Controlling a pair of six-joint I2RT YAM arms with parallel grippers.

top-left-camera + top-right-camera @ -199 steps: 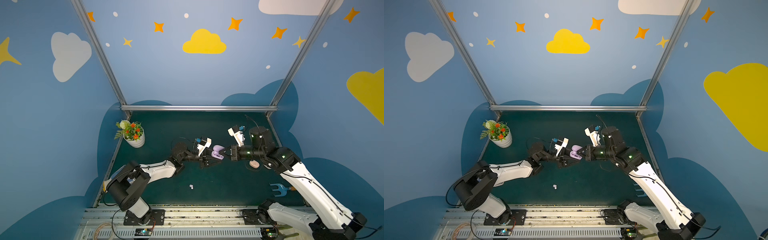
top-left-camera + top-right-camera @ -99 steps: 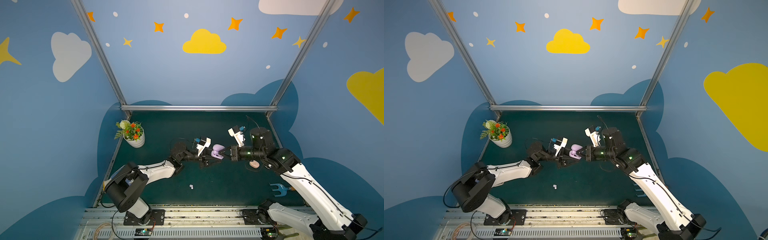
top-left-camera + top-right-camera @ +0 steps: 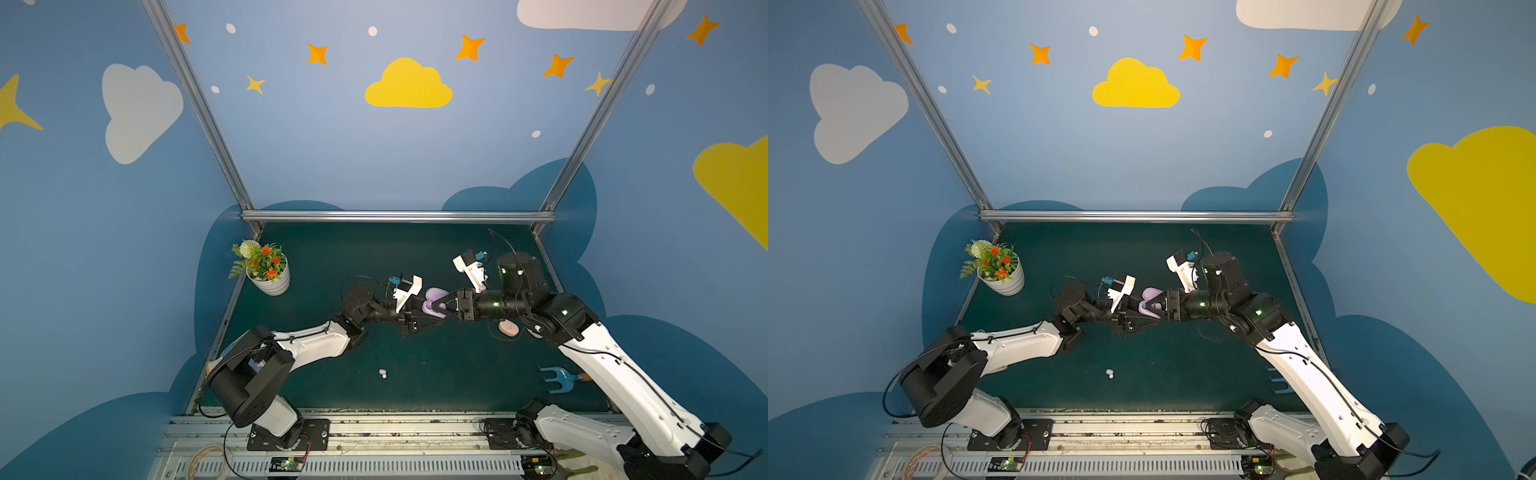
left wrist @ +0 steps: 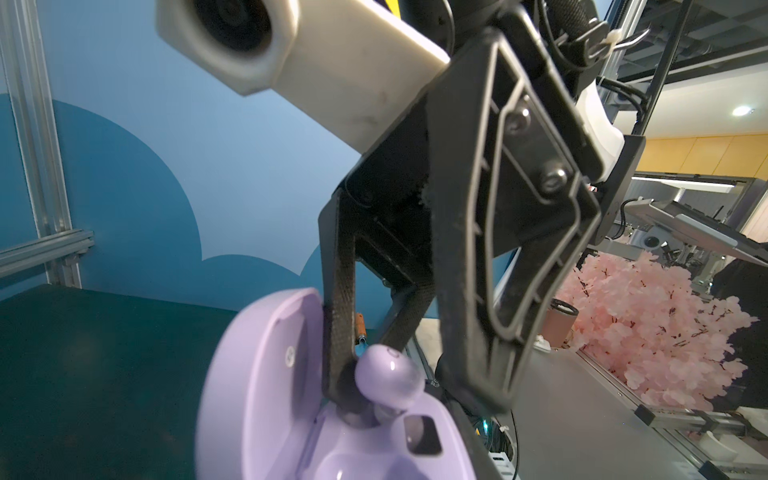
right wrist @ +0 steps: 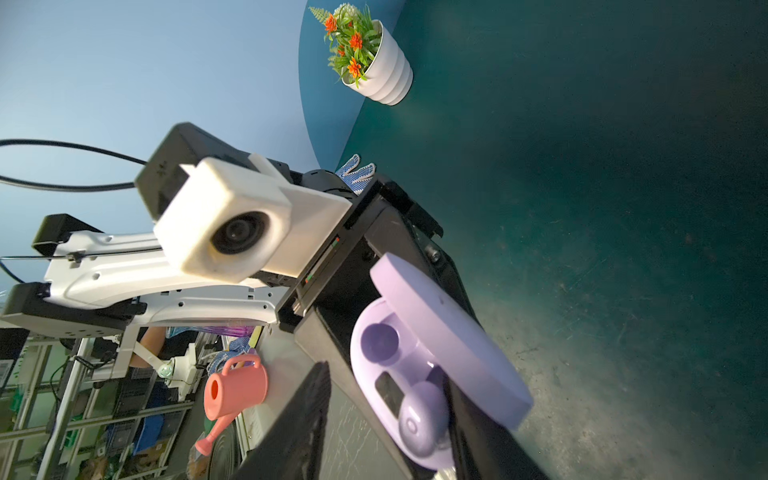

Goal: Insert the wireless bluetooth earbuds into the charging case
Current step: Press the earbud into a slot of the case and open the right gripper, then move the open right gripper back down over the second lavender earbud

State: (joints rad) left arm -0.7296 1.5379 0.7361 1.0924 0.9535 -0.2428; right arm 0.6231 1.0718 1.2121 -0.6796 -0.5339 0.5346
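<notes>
Surface: dark green mat (image 3: 374,257), with pale scuffs in the right wrist view.
Room: blue walls (image 3: 332,166) painted with clouds and stars; a metal frame (image 3: 395,216) runs along the back.
Case: the left gripper (image 3: 422,318) is clamped on the open lavender charging case (image 3: 432,300), over the middle of the mat.
Bud: the lavender earbud (image 4: 388,376) sits in a case socket, between the spread fingers of the right gripper (image 3: 443,307).
Loose: a white earbud lies on the mat near the front.
Others: flower pot (image 3: 270,276) back left; pink case (image 3: 509,328) and blue fork (image 3: 557,379) on the right.

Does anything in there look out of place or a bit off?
Two things. A white earbud lies loose on the green mat, alone toward its front. And the lavender earbud seems to stand proud of its socket in the open lavender case, not fully seated; the neighbouring socket is empty.
</notes>
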